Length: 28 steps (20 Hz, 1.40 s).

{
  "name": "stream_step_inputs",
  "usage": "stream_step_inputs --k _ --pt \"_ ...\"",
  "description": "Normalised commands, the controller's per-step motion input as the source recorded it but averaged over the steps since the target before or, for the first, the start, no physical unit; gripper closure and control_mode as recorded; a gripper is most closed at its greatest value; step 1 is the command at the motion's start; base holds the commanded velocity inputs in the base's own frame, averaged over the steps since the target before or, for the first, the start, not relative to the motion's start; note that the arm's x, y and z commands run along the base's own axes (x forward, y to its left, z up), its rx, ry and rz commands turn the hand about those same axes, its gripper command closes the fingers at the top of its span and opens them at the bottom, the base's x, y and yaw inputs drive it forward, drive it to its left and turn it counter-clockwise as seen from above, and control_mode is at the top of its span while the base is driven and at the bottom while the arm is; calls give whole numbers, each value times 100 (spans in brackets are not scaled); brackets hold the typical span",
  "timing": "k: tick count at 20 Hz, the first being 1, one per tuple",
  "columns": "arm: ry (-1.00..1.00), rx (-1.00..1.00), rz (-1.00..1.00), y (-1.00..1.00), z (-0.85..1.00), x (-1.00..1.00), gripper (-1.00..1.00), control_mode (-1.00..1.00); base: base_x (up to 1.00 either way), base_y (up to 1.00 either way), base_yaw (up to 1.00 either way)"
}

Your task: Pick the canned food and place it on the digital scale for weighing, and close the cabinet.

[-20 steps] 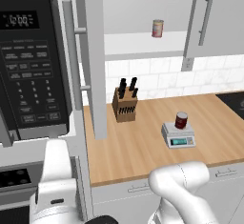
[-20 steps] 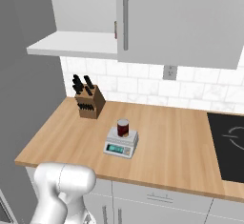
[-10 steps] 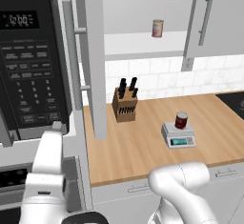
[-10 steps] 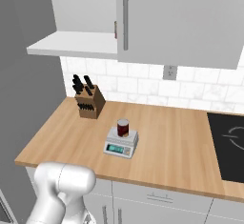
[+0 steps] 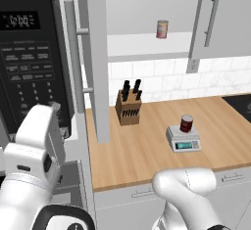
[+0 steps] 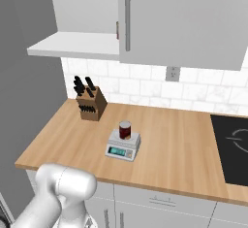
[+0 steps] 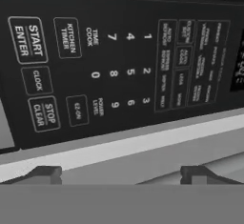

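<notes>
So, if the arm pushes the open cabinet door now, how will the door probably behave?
The cabinet door looks flat and rigid, so it would probably swing as one stiff panel. Its long bar handle likely offers a firm push surface. The open gripper faces the microwave.

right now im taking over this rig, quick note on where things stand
Gripper: open, holding nothing, fingers apart, facing the microwave keypad.
Canned food: already standing on the digital scale on the counter.
Cabinet: left door swung open; a second can sits on its shelf.
Left: close the cabinet door.
</notes>
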Motion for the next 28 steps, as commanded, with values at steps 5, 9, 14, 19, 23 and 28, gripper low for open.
stream_step_inputs --k 5,9,14,19,23,28 --pt "6 0 -9 -12 19 9 -100 -100 0 0 0" --pt "4 0 -6 -47 10 26 -100 -100 0 0 0" --pt "2 0 -3 -52 2 49 -100 -100 0 0 0" --pt "0 0 0 -55 1 63 -100 -100 0 0 0" --pt "0 0 0 -78 1 47 -100 -100 0 0 0" --pt "0 3 0 -98 1 63 -100 -100 0 0 0"
